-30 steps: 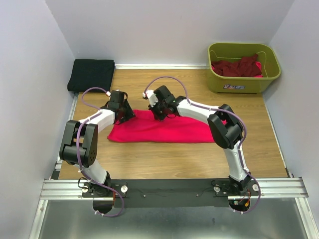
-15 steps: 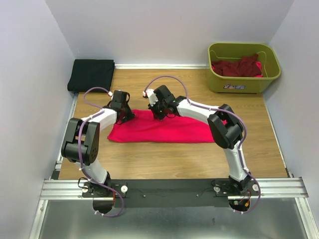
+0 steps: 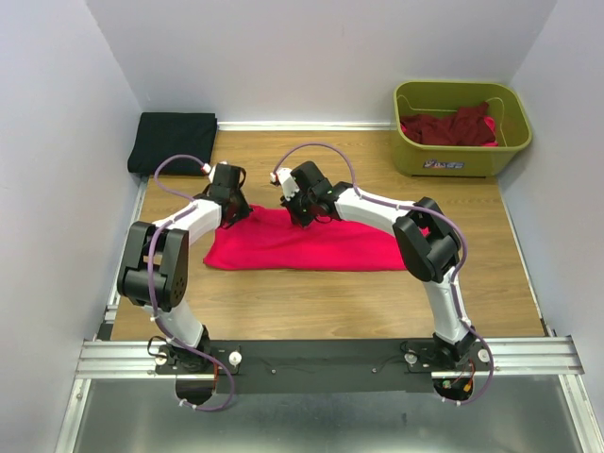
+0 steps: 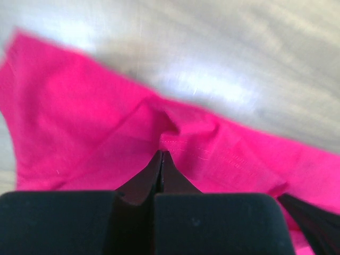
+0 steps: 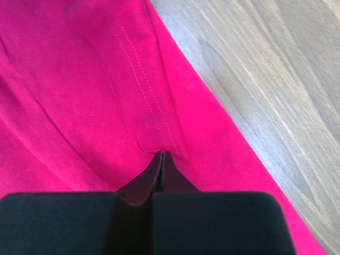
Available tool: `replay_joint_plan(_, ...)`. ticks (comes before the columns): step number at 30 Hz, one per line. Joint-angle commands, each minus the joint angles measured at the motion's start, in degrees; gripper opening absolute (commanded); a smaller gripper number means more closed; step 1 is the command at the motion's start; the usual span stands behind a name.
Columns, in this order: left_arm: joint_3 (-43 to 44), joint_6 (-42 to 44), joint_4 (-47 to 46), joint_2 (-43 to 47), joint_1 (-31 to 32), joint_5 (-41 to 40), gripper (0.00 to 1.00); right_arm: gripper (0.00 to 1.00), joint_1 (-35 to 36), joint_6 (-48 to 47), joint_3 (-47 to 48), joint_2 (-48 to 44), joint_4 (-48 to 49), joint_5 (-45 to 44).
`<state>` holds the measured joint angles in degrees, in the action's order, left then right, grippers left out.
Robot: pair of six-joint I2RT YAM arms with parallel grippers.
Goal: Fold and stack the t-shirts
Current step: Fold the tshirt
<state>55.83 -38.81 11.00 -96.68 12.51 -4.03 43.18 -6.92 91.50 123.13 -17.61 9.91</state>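
Since a second ago my left fingers [image 4: 153, 172] have shut and shifted a little farther from me. They now pinch a fold of the bright pink-red cloth t-shirt [image 3: 311, 247] near its back edge, toward the end farthest from the olive-green plastic tub [image 3: 453, 157]. My right fingers [image 5: 155, 171] are clamped on its stitched hem, closer to the tub. The shirt lies on the wooden desk [image 3: 330, 304], in front of the tub and to its left.
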Motion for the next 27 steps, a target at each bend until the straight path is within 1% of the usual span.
replay_joint_plan(1,3.66,3.47,0.69,0.27,0.23,-5.89,0.00,0.01,0.33,-0.55,2.10,0.53,1.35,-3.67)
replay_joint_plan(5,7.52,4.88,2.00,-0.78,-0.65,-6.78,0.00,0.01,0.42,-0.99,3.24,0.88,1.35,-4.81)
replay_joint_plan(9,9.55,5.58,2.97,-1.40,-1.18,-7.30,0.00,0.01,0.33,-1.34,4.03,0.88,1.35,-6.22)
replay_joint_plan(22,8.50,5.06,3.76,4.04,-3.81,-7.48,0.00,0.01,0.41,-4.07,7.55,2.29,1.87,-7.98)
replay_joint_plan(27,9.47,5.93,3.15,3.96,-3.90,-6.87,0.00,0.00,0.41,-4.77,7.81,2.38,2.05,-9.56)
